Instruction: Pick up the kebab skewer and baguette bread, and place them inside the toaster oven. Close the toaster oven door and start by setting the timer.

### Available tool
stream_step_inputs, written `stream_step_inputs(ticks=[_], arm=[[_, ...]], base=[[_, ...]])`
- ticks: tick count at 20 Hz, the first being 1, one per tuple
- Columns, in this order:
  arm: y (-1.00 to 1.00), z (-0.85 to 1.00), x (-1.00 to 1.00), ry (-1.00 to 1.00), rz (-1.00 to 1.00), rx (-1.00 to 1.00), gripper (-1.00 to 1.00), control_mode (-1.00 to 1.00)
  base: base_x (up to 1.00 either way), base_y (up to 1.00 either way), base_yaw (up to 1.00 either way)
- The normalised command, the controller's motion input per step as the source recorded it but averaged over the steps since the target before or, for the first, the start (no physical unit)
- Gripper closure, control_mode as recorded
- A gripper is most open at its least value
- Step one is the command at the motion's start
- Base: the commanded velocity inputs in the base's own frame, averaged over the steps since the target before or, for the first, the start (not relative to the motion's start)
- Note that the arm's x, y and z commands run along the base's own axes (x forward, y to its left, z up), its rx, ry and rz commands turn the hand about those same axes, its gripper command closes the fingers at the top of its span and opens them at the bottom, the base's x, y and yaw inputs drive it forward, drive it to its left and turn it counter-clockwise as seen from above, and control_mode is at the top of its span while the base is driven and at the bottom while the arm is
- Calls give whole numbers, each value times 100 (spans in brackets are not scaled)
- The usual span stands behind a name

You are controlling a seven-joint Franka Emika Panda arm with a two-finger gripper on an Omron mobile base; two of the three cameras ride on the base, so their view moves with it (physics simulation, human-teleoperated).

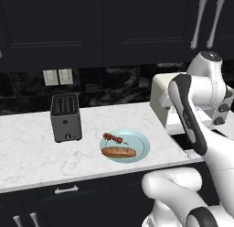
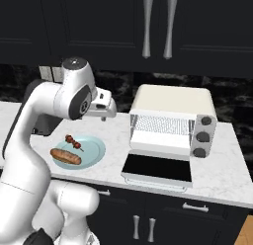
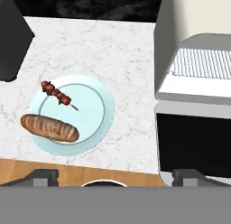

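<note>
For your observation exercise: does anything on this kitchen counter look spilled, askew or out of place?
Nothing spilled or damaged. The baguette bread overhangs the rim of its plate, beside the kebab skewer. The toaster oven door hangs open.

White marble counter (image 1: 27,148) under black cabinets (image 1: 91,24), dark stone backsplash (image 1: 114,86) at twelve o'clock, outlets (image 1: 58,77) at ten.

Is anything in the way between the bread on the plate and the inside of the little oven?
Nothing visible blocks it. The baguette bread lies on the plate, bare counter separates it from the toaster oven, and the toaster oven door is folded down flat, leaving the wire rack open.
</note>
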Motion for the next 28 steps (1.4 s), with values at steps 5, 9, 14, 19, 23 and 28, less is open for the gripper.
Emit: stream_step_inputs(ticks=[5, 9, 14, 19, 23, 28], arm=[[-77, -32, -48, -33, 5, 1, -100, -100], [-54, -18, -5, -44, 8, 4, -100, -100], [-47, -4, 0, -42, 8, 4, -100, -100], [-35, 0, 5, -29, 5, 3, -100, -100], [-25, -13, 24, -11, 2, 1, -100, -100], [-30, -28, 55, 0, 0, 11, -100, -100]], base=[[0, 0, 0], [0, 0, 0], [0, 0, 0], [0, 0, 0], [0, 0, 0], [0, 0, 0]])
